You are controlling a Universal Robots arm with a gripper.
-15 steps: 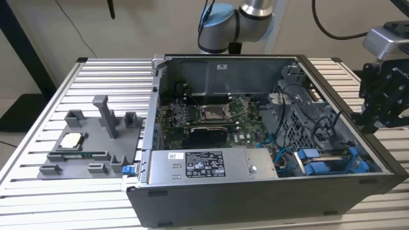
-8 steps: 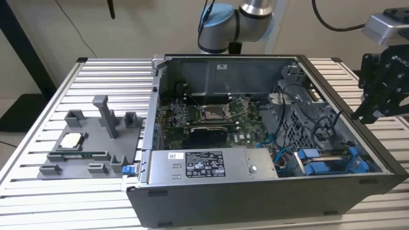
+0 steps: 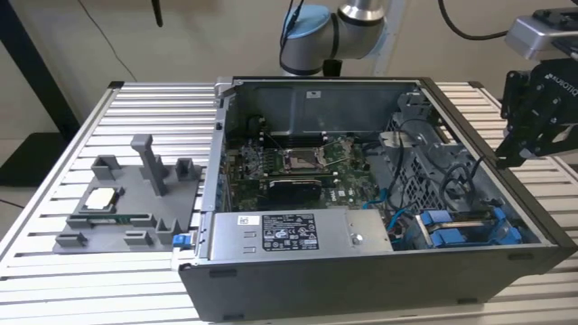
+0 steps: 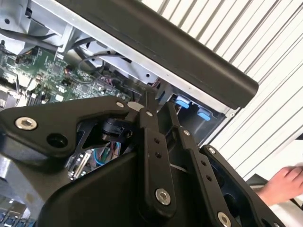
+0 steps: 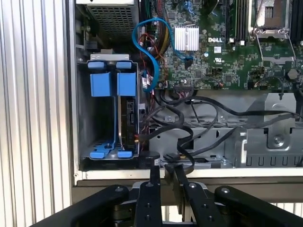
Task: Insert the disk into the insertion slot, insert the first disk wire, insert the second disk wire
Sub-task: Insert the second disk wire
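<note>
Resting on a ribbed metal bench [image 3: 54, 291] before a beige wall [image 3: 199, 40], an open case [image 3: 361, 291] is seen. The disk [image 5: 102, 85] sits in its slot. The gripper [image 5: 164, 163], nearly closed and empty, is held just beside the case's rim.

Beige wall [image 3: 181, 40], ribbed metal table [image 3: 54, 284] (pale, slatted)

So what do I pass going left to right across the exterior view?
Grey parts holder → grey power-supply box with a white sticker → blue disk carriers in the computer case's corner → black gripper.
</note>
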